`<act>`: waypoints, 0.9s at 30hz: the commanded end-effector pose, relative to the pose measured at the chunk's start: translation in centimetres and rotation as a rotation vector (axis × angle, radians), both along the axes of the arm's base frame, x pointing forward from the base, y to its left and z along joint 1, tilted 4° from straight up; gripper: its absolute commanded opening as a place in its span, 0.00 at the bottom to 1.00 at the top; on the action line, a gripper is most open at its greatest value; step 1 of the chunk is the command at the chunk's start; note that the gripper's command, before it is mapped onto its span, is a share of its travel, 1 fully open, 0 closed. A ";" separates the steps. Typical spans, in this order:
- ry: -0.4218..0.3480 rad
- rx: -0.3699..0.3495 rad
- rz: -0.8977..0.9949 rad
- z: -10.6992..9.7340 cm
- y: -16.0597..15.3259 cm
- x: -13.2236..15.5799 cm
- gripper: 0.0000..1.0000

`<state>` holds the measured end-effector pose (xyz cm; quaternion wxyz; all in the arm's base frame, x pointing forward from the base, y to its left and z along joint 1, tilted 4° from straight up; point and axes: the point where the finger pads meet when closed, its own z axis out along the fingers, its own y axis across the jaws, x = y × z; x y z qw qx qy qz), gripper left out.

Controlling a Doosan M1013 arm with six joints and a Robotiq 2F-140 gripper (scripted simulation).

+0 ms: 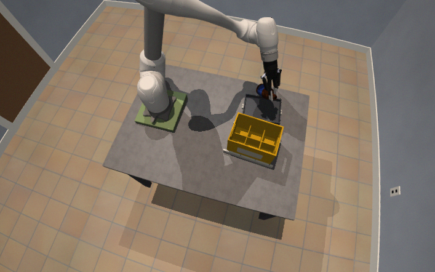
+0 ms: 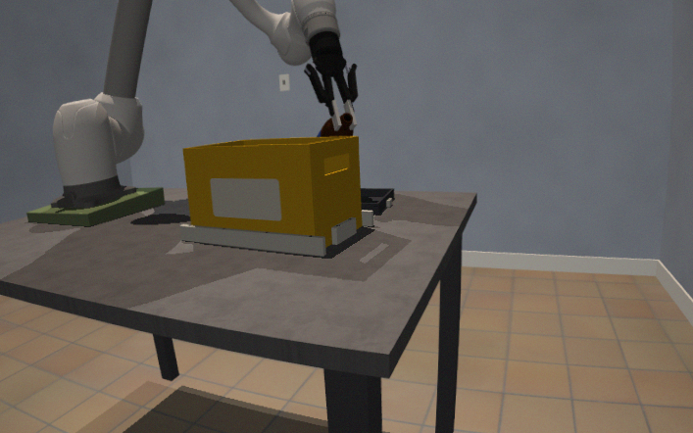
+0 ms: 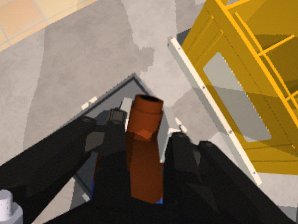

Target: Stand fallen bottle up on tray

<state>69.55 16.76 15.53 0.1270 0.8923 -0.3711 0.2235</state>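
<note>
My gripper (image 1: pixel 273 95) (image 2: pixel 344 124) (image 3: pixel 144 115) is shut on the neck of the brown bottle (image 1: pixel 260 89) (image 2: pixel 332 128) (image 3: pixel 146 120) with blue on its body. The bottle hangs in the air, strongly tilted. Its open mouth faces the crate side in the exterior view, and its body points away behind the fingers. The black tray (image 1: pixel 251 107) (image 2: pixel 386 196) (image 3: pixel 131 88) lies flat on the table, well below the bottle. In the top view the bottle shows past the tray's back edge. The fingers hide part of the neck, and the bottle's base is hidden in the wrist view.
The yellow crate (image 1: pixel 233 145) (image 2: pixel 252 163) (image 3: pixel 220 42) with empty compartments stands upright beside the tray, with white rails (image 1: pixel 242 156) (image 2: pixel 252 239) (image 3: pixel 204 87) along its foot. The arm's green base plate (image 1: pixel 179 111) (image 2: pixel 90 215) is at the left of the table.
</note>
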 end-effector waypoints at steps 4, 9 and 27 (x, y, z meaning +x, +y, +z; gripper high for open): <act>-0.024 -0.017 0.006 0.2 0.1 0.0 0.10; -0.028 -0.021 0.007 0.2 0.2 0.0 0.10; -0.029 -0.021 0.007 0.2 0.2 0.0 0.10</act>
